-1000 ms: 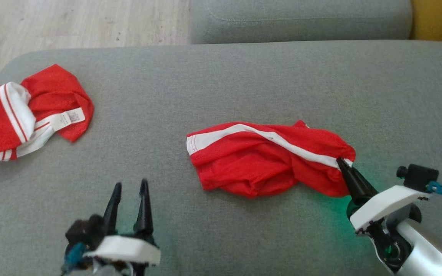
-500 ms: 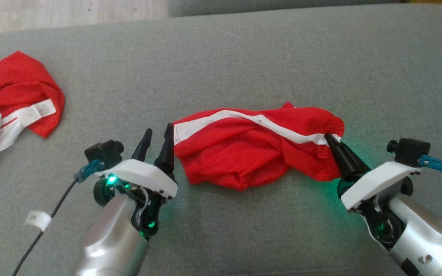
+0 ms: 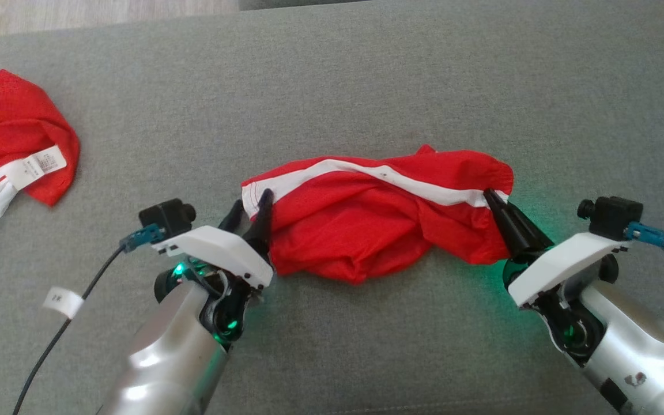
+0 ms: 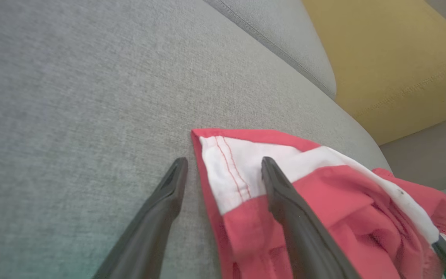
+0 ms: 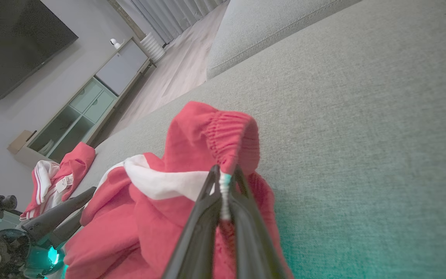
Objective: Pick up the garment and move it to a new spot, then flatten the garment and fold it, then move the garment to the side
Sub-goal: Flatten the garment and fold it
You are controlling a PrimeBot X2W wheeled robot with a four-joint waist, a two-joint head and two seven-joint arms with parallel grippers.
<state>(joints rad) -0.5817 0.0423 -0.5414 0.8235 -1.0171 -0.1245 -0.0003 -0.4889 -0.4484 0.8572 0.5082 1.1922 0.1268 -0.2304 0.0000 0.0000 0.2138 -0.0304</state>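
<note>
- Left tool (image 3: 252,199) is spread wide open and gripping nothing, parked right at the left end of the garment (image 3: 366,230).
- On my left wrist view, the left tool (image 4: 224,159) straddles the garment's (image 4: 335,201) hemmed corner: one finger is over the bare sofa seat (image 4: 72,97) just beside the hem, the other is over the white stripe (image 4: 238,162).
- I can't tell whether either finger is actually pressing on the cloth.
- Right tool (image 3: 489,193) is clenched on the garment's right end.
- From the right wrist view, the right tool (image 5: 227,170) has its two fingers pinched together on the gathered elastic edge, with a sliver of fabric showing between them, and the garment (image 5: 145,217) bunches up to the left of the fingers.
- So the garment lies crumpled on the sofa seat (image 3: 366,86), stretched between my two tools, the white stripe (image 3: 332,170) running along its far edge.
- A second red-and-white garment (image 3: 9,132) sits heaped well off to the left, apart from both tools.
- A yellow cushion (image 4: 393,58) shows beyond the seat.
</note>
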